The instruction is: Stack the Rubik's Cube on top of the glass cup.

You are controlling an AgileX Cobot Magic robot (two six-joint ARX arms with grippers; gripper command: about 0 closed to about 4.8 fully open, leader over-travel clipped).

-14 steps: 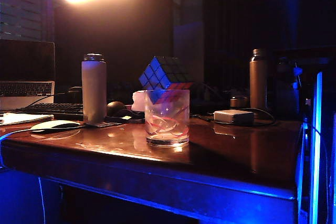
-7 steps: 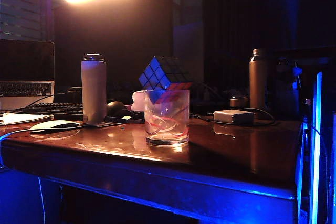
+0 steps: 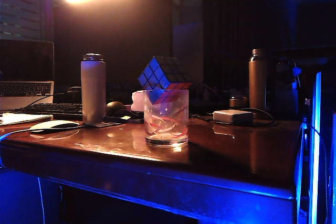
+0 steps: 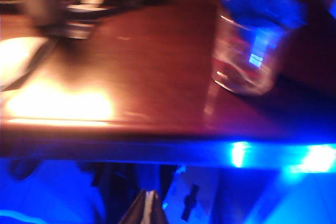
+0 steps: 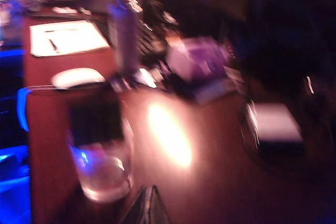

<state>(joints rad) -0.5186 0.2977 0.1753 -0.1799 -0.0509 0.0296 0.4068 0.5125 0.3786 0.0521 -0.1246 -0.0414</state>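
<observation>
Nothing shifted on table since earlier frames: cube (image 3: 164, 74) sat tilted on cup (image 3: 166, 117) rim as before, one corner dipping into mouth. Cup stood mid-table; white bottle (image 3: 93, 88) at its 9 o'clock, white box (image 3: 233, 116) at 3 o'clock. Only right gripper showed in room view, dimly at top right corner. Left gripper (image 4: 148, 208) clenched, empty, off table's near edge. Right gripper (image 5: 148, 206) looked closed, empty, raised well away from cup. Stack judged done, arms clear.
</observation>
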